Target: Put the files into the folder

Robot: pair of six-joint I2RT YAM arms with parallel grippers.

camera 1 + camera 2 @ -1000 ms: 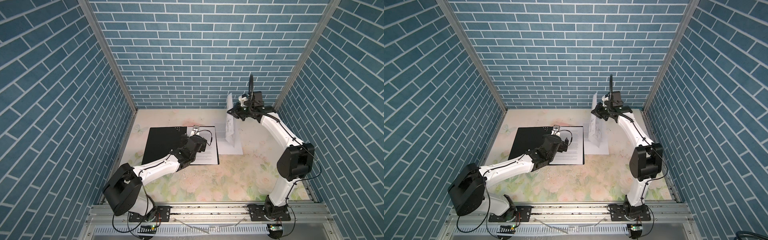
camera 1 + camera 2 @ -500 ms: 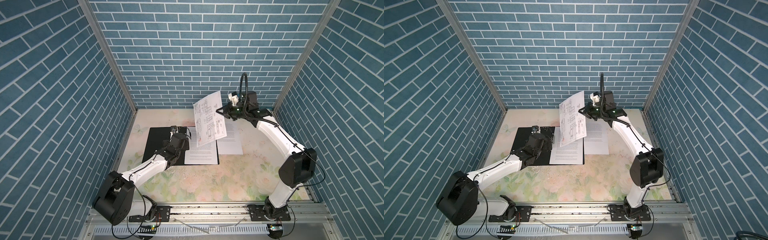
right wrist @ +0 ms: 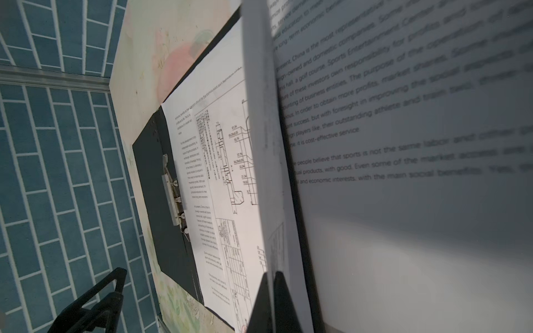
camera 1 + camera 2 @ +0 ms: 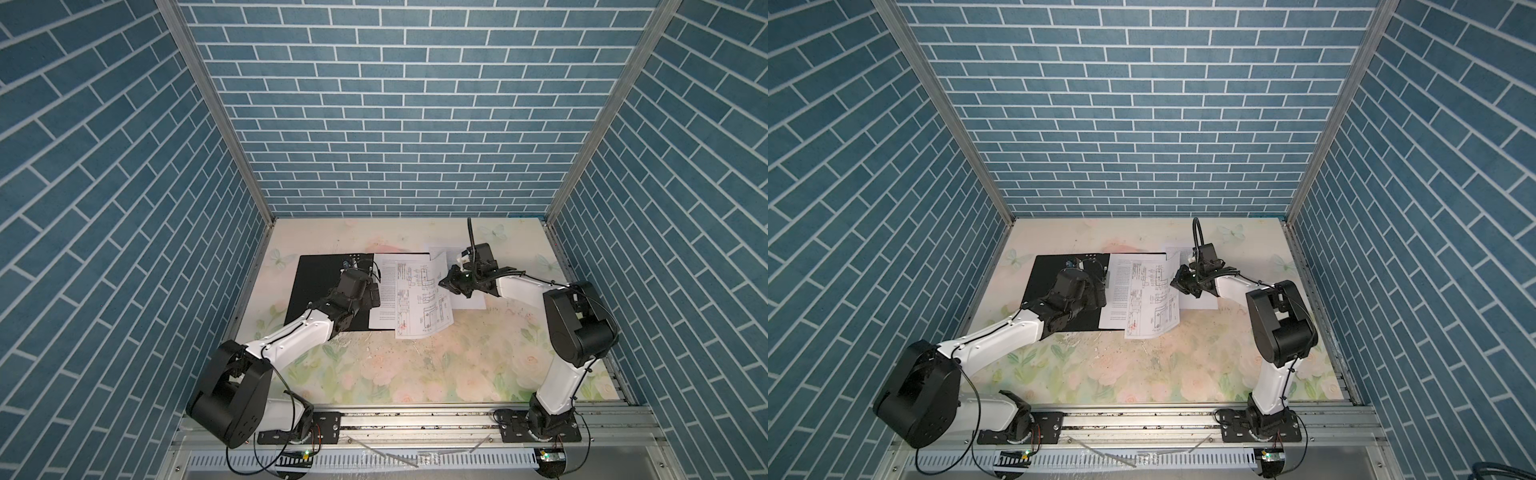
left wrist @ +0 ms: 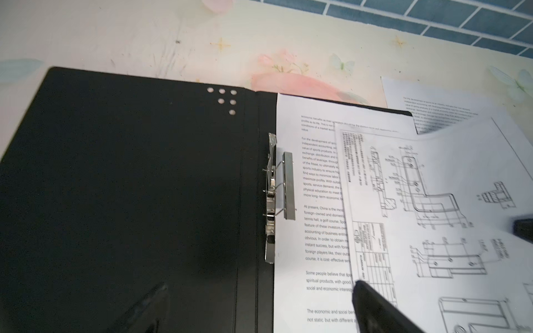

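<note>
Folder: We find the folder [image 4: 320, 286] lying open and flat on the left of the table [image 4: 415, 374], black inside up. A text sheet [image 4: 384, 291] already lies on its right half, beside the metal clip [image 5: 284, 187].
Sheet in hand: The drawing sheet [image 4: 419, 299] lies across that text sheet. Its right edge is lifted and its near end hangs past the folder's near edge.
Right pincer: The right gripper [image 4: 444, 282] has its jaws pressed together on the drawing sheet's right long edge, and the right wrist view shows the paper running between the fingertips.
Left pincer: The left gripper [image 4: 372, 286] has its jaws wide apart and holds nothing. It hovers above the folder's spine, clear of the folder.
Bearing: From the right gripper, the folder's right half lies to the left.
Long axis: The drawing sheet runs near to far and is skewed a little against the folder's edges.
Nearer arm: We judge the left gripper closer to the clip and the right gripper closer to the loose paper.
Waiting sheet: A second text sheet [image 4: 469, 303] rests on the table just right of the folder, under the right gripper.
Our read: We think the sheet needs squaring and a push farther in before release.
</note>
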